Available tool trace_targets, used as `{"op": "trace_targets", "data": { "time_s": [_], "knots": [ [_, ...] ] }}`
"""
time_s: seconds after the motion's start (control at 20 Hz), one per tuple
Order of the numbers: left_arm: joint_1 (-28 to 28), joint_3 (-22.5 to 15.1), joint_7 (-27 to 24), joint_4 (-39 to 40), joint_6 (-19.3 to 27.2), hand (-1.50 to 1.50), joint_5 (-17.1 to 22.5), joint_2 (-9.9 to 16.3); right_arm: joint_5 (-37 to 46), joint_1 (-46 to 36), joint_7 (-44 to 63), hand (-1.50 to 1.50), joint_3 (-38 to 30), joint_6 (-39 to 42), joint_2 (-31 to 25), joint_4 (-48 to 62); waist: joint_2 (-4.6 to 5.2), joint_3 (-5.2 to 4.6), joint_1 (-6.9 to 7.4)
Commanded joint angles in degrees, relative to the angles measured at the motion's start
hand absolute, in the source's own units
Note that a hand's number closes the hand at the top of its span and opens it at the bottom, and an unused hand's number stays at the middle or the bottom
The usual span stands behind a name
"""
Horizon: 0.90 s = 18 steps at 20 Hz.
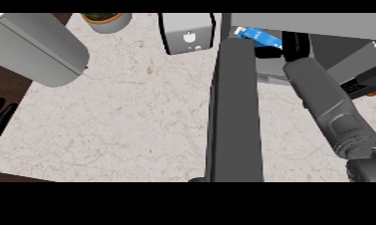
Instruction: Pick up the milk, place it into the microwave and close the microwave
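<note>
The blue milk carton lies tilted inside the open microwave at the top right. My right hand reaches into the cavity with its black fingers curled round the carton's right end and underside. The right forearm runs up from the lower right corner. The microwave's dark door stands open, jutting toward me across the middle of the counter. A grey rounded object fills the upper left, and my left hand is out of view.
A white and grey appliance sits just left of the microwave. A potted plant stands at the back left. An orange and black object shows at the right edge. The pale stone counter spreads left of the door.
</note>
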Motion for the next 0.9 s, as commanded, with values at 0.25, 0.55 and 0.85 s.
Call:
{"op": "trace_targets", "data": {
  "time_s": [0.25,0.55,0.85],
  "knots": [
    [-0.3,-4.7,-0.5,0.2,-2.8,-1.5,-1.1,-1.6,-7.5,3.7,-8.9,-1.5,-6.9,12.3,2.3,-2.1,-1.13,-0.05,-2.33],
    [-0.8,-7.9,-1.2,0.7,-3.6,-1.5,-3.3,-3.4,-10.8,8.2,-13.2,-1.5,-9.9,20.2,2.6,-1.3,-1.78,-0.16,-3.77],
    [-1.8,-12.2,2.9,-0.9,-1.9,1.5,-2.7,-4.9,-13.6,11.7,-15.4,-1.5,-11.7,30.2,5.3,-0.9,-2.59,-0.2,-5.18]
  ]
}}
